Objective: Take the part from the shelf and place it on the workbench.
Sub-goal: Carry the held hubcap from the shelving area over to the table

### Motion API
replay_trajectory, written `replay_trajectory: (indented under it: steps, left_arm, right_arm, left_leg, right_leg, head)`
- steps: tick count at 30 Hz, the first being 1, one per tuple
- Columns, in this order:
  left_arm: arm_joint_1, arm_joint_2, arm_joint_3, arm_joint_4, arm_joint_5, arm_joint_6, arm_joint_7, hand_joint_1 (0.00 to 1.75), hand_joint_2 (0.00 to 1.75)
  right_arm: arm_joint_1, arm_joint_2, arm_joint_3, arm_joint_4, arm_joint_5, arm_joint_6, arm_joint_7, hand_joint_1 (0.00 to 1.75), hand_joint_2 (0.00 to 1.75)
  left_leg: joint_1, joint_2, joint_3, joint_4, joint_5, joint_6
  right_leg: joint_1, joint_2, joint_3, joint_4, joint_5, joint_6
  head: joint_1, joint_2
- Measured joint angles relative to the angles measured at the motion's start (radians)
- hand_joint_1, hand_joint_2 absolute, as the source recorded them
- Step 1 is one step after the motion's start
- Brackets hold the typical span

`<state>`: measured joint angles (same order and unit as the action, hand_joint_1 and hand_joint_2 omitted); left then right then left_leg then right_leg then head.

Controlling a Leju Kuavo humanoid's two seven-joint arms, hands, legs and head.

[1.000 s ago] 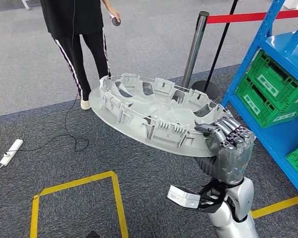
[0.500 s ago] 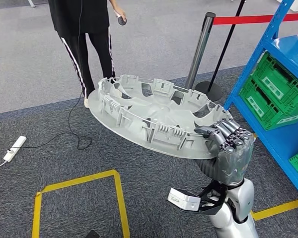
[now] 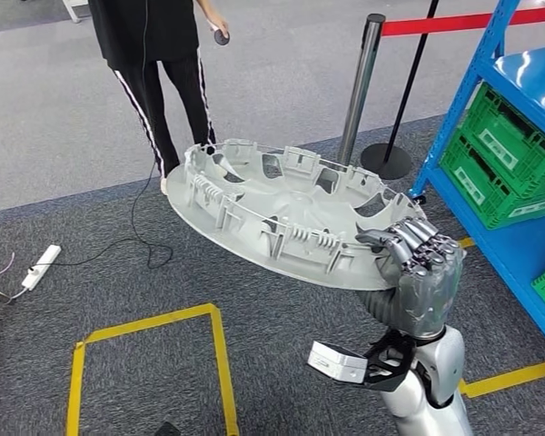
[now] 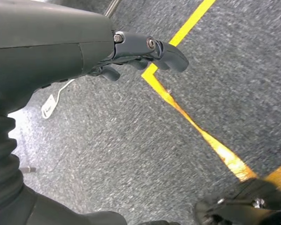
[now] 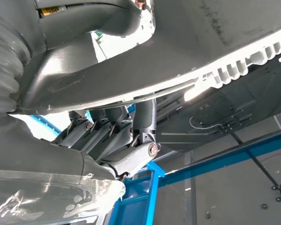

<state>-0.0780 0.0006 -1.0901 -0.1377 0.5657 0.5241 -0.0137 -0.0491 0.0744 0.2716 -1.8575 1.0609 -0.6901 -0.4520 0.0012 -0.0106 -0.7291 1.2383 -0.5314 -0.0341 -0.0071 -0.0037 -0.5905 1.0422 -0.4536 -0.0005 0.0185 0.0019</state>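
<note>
Your right hand grips only the wheel cover rim at centre frame. Its overhang could tip it loose, or clip the person at upper left.

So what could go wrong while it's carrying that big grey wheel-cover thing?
The right hand grips the large grey part at one edge only, so most of it hangs out unsupported; it might tilt or slip. Its far rim reaches toward the person, and the barrier post stands close, so a turn could clip either.
</note>
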Motion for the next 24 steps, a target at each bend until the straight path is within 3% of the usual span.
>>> replay_trajectory:
  steps: [1,2,3,5,7,11,13,15,16,17,18,21,22,24]
  left_arm:
    - [0.0,0.0,0.0,0.0,0.0,0.0,0.0,0.0,1.75]
    - [0.0,0.0,0.0,0.0,0.0,0.0,0.0,0.0,1.75]
    - [-0.001,0.0,0.0,0.0,0.0,0.0,0.0,0.0,1.75]
    - [-0.002,0.0,0.0,0.0,0.0,0.0,0.0,0.0,1.75]
    - [-0.005,-0.002,0.0,0.0,0.001,0.001,0.0,0.0,1.75]
    - [-0.002,-0.005,0.0,0.0,0.007,-0.001,-0.015,0.0,1.75]
    - [-0.001,-0.003,0.0,0.0,0.012,-0.008,-0.033,0.0,1.75]
    - [-0.001,-0.001,0.001,0.0,0.021,-0.02,-0.053,0.0,1.75]
    - [0.0,-0.002,0.001,0.0,0.027,-0.027,-0.066,0.0,1.75]
    - [0.002,-0.003,0.002,0.0,0.033,-0.034,-0.077,0.0,1.75]
    - [0.003,-0.004,0.003,0.0,0.038,-0.039,-0.087,0.0,1.75]
    - [0.003,-0.006,0.005,0.0,0.048,-0.051,-0.106,0.0,1.75]
    - [0.002,-0.006,0.005,0.0,0.049,-0.053,-0.109,0.0,1.75]
    - [0.002,-0.005,0.006,0.0,0.046,-0.055,-0.11,0.0,1.75]
  right_arm:
    - [0.0,0.0,0.0,0.001,0.0,0.0,0.0,1.75,1.75]
    - [0.0,0.0,0.0,0.001,0.0,0.0,-0.001,1.75,1.75]
    - [0.0,0.0,0.0,0.002,0.0,0.0,-0.001,1.75,1.75]
    - [0.0,0.0,0.0,0.002,-0.001,0.0,-0.002,1.75,1.75]
    - [0.0,0.0,0.0,0.001,-0.001,0.0,-0.003,1.75,1.75]
    - [0.0,0.0,0.0,0.002,-0.002,0.0,-0.006,1.75,1.75]
    - [0.001,0.0,0.0,0.002,-0.004,0.0,-0.008,1.75,1.75]
    - [0.002,0.0,0.0,0.002,-0.008,0.0,-0.014,1.75,1.75]
    - [0.004,0.0,0.0,0.002,-0.01,0.0,-0.018,1.75,1.75]
    - [0.007,0.0,0.0,0.002,-0.013,0.0,-0.021,1.75,1.75]
    - [0.009,0.0,0.0,0.002,-0.014,0.0,-0.025,1.75,1.75]
    - [0.011,0.0,0.0,0.002,-0.015,0.0,-0.034,1.75,1.75]
    - [0.01,0.0,0.0,0.001,-0.015,0.0,-0.036,1.75,1.75]
    - [0.011,0.0,0.0,0.001,-0.016,0.0,-0.037,1.75,1.75]
  left_leg:
    - [0.0,0.0,-0.005,0.041,-0.013,0.0]
    - [0.0,0.0,0.007,0.046,-0.007,0.002]
    - [0.0,0.0,0.037,0.014,0.015,0.005]
    - [-0.002,0.001,0.133,-0.119,0.056,0.01]
    - [-0.005,0.002,0.2,-0.228,0.058,0.014]
    - [-0.01,0.002,0.204,-0.262,0.063,0.031]
    - [-0.008,0.003,0.199,-0.265,0.073,0.042]
    - [-0.009,0.003,0.193,-0.265,0.078,0.049]
    - [-0.01,0.003,0.19,-0.264,0.08,0.05]
    - [-0.011,0.003,0.189,-0.264,0.081,0.051]
    - [-0.012,0.002,0.189,-0.263,0.081,0.051]
    - [-0.014,-0.001,0.19,-0.262,0.078,0.048]
    - [-0.015,-0.001,0.187,-0.26,0.076,0.045]
    - [-0.017,-0.002,0.179,-0.259,0.073,0.038]
  right_leg:
    - [0.002,-0.002,-0.009,0.0,0.007,-0.001]
    - [0.003,-0.003,-0.018,0.0,0.013,0.0]
    - [0.004,-0.003,-0.026,0.0,0.018,0.001]
    - [0.006,-0.003,-0.039,0.0,0.028,0.005]
    - [0.007,-0.003,-0.047,0.001,0.038,0.014]
    - [0.003,-0.004,-0.057,0.001,0.049,0.037]
    - [0.004,-0.002,-0.089,0.07,0.001,0.044]
    - [0.005,0.0,-0.146,0.214,-0.074,0.047]
    - [0.006,0.0,-0.168,0.274,-0.096,0.047]
    - [0.007,0.001,-0.176,0.302,-0.1,0.046]
    - [0.008,0.001,-0.165,0.289,-0.085,0.044]
    - [0.01,0.003,-0.055,0.089,0.003,0.032]
    - [0.012,0.004,-0.026,0.033,0.011,0.027]
    - [0.014,0.007,-0.005,-0.007,0.001,0.018]
  head:
    - [0.0,0.0]
    - [0.0,0.0]
    - [0.001,0.0]
    - [0.001,0.0]
    - [0.001,0.0]
    - [0.002,0.0]
    - [0.003,0.0]
    - [0.006,0.0]
    - [0.006,0.0]
    - [0.007,0.0]
    - [0.007,0.0]
    - [0.006,0.0]
    - [0.007,0.0]
    - [0.006,0.0]
